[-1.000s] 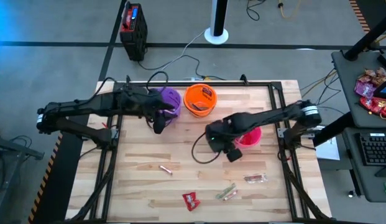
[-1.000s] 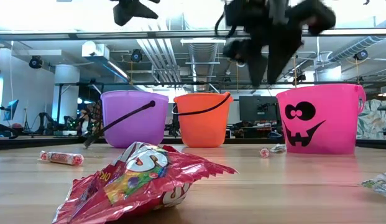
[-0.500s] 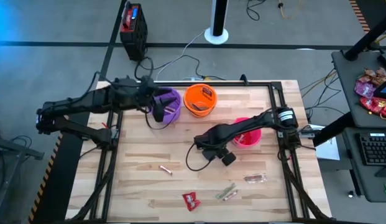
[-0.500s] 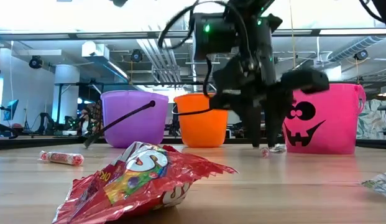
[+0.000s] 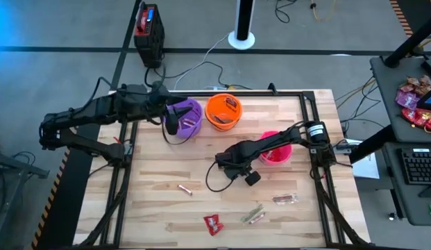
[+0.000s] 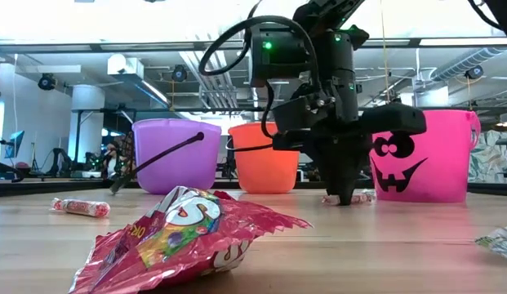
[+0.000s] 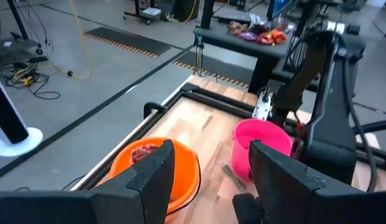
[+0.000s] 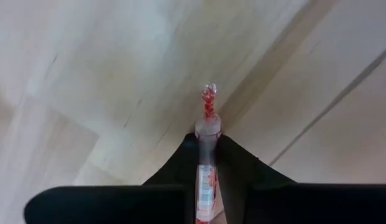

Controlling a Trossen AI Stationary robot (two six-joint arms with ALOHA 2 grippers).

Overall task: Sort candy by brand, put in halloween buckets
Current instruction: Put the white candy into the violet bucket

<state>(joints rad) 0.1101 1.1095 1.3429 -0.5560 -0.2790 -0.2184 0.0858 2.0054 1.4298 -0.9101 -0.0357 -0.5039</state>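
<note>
the right gripper fingers clench a thin candy stick lengthwise on the table. it looks light and slippery; mid-length suits. the left gripper hangs released.

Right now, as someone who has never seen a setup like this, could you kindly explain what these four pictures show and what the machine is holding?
This is a two-armed robot at a wooden table; each arm ends in a two-fingered pincer. One picture looks straight down from above, one looks level across the tabletop, and two come from small cameras on the arms' wrists.

At the back stand the purple bucket and the orange bucket, with the pink bucket to the right. Loose sweets lie nearer the front: a red packet, a thin pink stick and a few more wrapped sweets.

The right pincer is down at the table, shut on a thin roll candy, seen best from its wrist camera. The left pincer is open, holds nothing, and hovers by the purple bucket.
</note>
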